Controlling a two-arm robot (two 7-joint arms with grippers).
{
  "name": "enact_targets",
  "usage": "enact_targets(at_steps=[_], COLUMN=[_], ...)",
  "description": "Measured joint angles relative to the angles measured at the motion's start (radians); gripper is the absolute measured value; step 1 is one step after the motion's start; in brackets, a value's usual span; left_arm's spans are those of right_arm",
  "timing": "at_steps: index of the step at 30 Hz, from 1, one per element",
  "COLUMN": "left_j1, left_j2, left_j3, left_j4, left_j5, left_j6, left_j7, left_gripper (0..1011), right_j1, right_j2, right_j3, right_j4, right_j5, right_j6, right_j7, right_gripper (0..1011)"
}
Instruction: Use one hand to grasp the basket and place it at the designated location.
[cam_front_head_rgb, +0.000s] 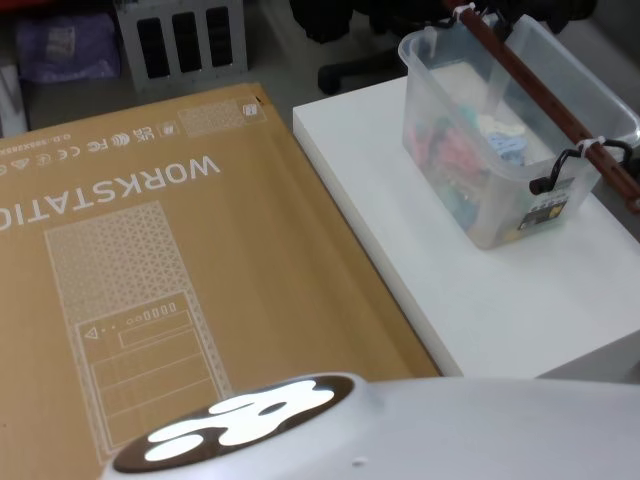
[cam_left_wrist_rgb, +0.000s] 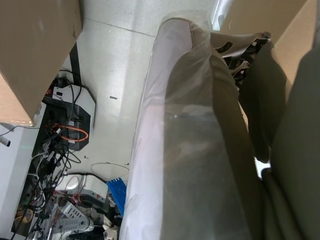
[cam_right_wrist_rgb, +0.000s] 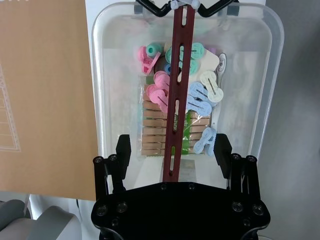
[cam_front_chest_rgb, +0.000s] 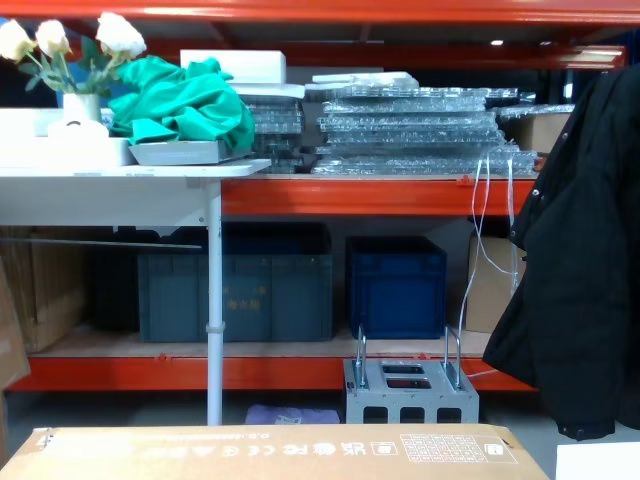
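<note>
Nearest, the right end effector (cam_right_wrist_rgb: 172, 151) hovers spread above the basket (cam_right_wrist_rgb: 107, 100), its fingers (cam_right_wrist_rgb: 123, 150) either side of the brown handle (cam_right_wrist_rgb: 177, 95), gripping nothing. Beyond, it rests on the white bench (cam_front_head_rgb: 480, 310) beside a cardboard box (cam_front_head_rgb: 200, 260); grasping, lifting and placing apparently all remain.

Bright, even light covers the white counter (cam_front_head_rgb: 500, 300); the translucent clear plastic basket (cam_front_head_rgb: 470, 200) casts a faint shadow. White glare blooms on the glossy dark oval panel (cam_front_head_rgb: 235, 425).
</note>
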Motion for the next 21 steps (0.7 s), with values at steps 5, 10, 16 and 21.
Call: enact_targets(at_steps=[5,10,16,21], left_j1=[0.000,0.000,0.000,0.000], left_j2=[0.000,0.000,0.000,0.000], left_j3=[0.000,0.000,0.000,0.000], left_j4=[0.000,0.000,0.000,0.000], left_j5=[0.000,0.000,0.000,0.000], left_j6=[0.000,0.000,0.000,0.000], left_j7=[0.000,0.000,0.000,0.000], left_gripper=[0,0,0,0], right_j1=[0.001,0.004,0.004,0.000], right_j2=[-0.008,-0.021,-0.035,-0.045], right_j3=[-0.004,-0.014,-0.034,-0.046], right_j4=[0.007,0.021,0.018,0.017], right_j5=[-0.010,-0.023,-0.049,-0.056], right_j6=[0.002,0.010,0.032,0.037], right_j7=[0.008,0.020,0.031,0.040], right_gripper=[1002,1001,1001,1001])
